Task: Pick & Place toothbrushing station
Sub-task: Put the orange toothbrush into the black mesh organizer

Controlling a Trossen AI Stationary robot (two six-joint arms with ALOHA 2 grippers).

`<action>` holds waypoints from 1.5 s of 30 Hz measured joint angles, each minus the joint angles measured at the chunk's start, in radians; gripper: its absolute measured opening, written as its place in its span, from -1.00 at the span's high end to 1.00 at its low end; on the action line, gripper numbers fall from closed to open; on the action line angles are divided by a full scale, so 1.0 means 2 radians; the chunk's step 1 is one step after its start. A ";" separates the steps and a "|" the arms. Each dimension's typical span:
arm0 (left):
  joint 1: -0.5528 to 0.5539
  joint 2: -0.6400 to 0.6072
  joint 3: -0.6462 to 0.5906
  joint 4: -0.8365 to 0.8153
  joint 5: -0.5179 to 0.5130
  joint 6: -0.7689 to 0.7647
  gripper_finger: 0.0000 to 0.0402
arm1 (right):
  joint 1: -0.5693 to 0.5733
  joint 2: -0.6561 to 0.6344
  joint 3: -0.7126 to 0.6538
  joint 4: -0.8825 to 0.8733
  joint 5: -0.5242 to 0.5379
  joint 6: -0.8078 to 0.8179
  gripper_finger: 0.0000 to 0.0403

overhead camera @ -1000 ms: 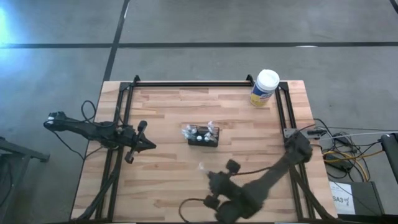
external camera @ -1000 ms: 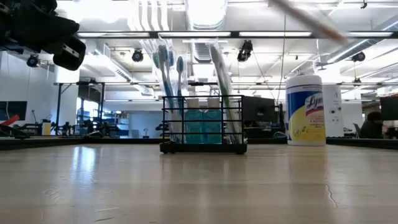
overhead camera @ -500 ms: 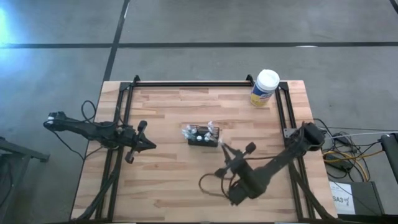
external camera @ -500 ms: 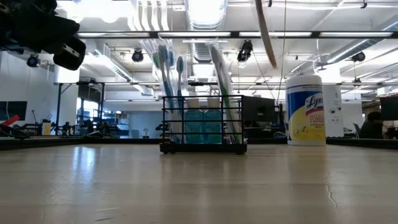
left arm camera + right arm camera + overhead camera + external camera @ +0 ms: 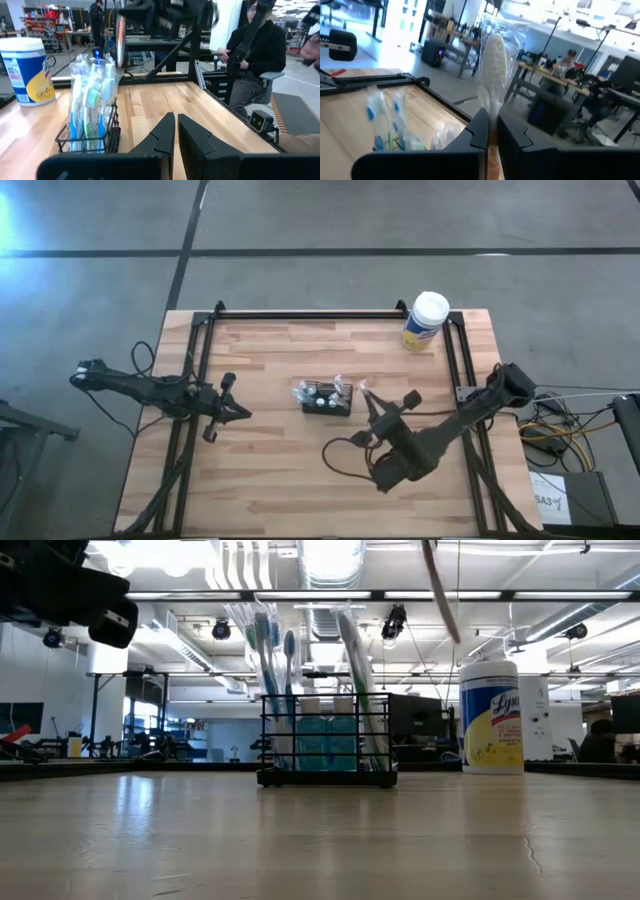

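Observation:
The toothbrushing station, a small black wire-mesh basket (image 5: 327, 398), stands on its base mid-table, with several toothbrushes and blue tubes upright in it; it also shows in the low view (image 5: 326, 746) and the left wrist view (image 5: 90, 134). My right gripper (image 5: 372, 406) is just right of the basket and above the table, shut on a toothbrush in a clear wrapper (image 5: 493, 62). My left gripper (image 5: 243, 413) waits left of the basket, shut and empty (image 5: 176, 126). My right gripper pinches the toothbrush's tan handle (image 5: 492, 146) between its two fingers. The wrapped white head (image 5: 494, 55) sticks out past the fingertips, toward the table's far edge. The brush is lifted clear of the table; in the low view its handle (image 5: 441, 592) slants high above the basket.
A yellow canister with a white lid (image 5: 425, 321) stands at the far right corner. A black frame (image 5: 300, 313) runs along the table's far edge and sides. A person (image 5: 252, 55) sits beyond the table in the left wrist view.
My right gripper has gone from near the table's near edge toward the far edge, up to the basket's right side, carrying the wrapped toothbrush. The brush has turned from a flat slant to a steeper one high above the table.

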 joint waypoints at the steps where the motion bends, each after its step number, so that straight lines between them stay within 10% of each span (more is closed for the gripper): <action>1: 0.000 0.000 0.000 0.002 0.000 0.003 0.87 | 0.000 -0.002 0.019 0.005 -0.009 -0.025 0.93; 9: 0.000 0.000 0.000 0.004 0.000 0.000 0.87 | -0.053 -0.001 0.140 0.181 -0.237 -0.386 0.94; 14: 0.000 0.000 0.000 0.004 0.002 -0.008 0.87 | -0.046 -0.019 0.093 0.478 -0.399 -0.741 0.94; 18: 0.000 0.000 0.000 0.004 0.006 -0.010 0.87 | -0.048 -0.059 0.009 0.698 -0.524 -0.876 0.94; 31: 0.000 0.000 0.000 0.003 0.007 -0.007 0.87 | -0.065 -0.158 -0.413 1.286 -0.542 -0.897 0.94; 45: 0.000 0.000 0.000 0.004 0.004 0.000 0.87 | -0.104 -0.063 -0.496 1.419 -0.434 -0.860 0.94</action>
